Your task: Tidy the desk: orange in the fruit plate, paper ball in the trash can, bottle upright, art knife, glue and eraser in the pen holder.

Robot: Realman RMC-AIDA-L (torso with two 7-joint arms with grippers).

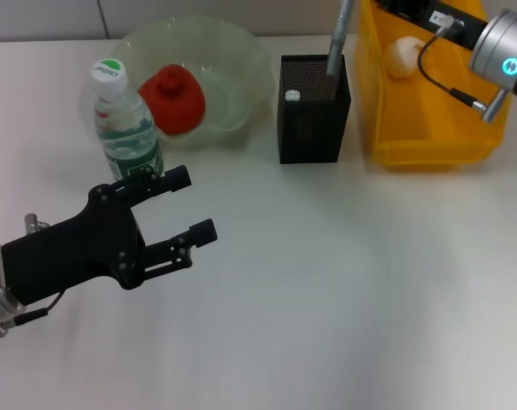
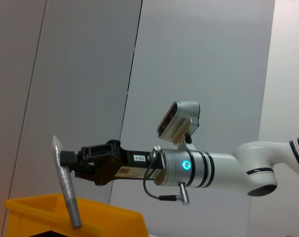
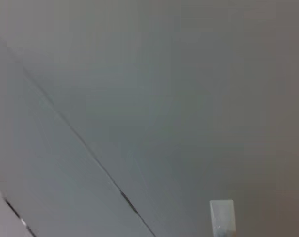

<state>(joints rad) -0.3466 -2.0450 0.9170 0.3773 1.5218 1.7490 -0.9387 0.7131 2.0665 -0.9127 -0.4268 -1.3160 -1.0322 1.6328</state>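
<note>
The orange lies in the fruit plate. Beside the plate the bottle stands upright. My left gripper hovers open just in front of the bottle, holding nothing. The art knife hangs tilted above the pen holder with the white-capped glue. In the left wrist view my right gripper is shut on the art knife near its top. The paper ball sits inside the trash can. No eraser shows.
My right arm reaches in over the trash can from the back right. White tabletop stretches across the front and right. A grey wall fills the right wrist view.
</note>
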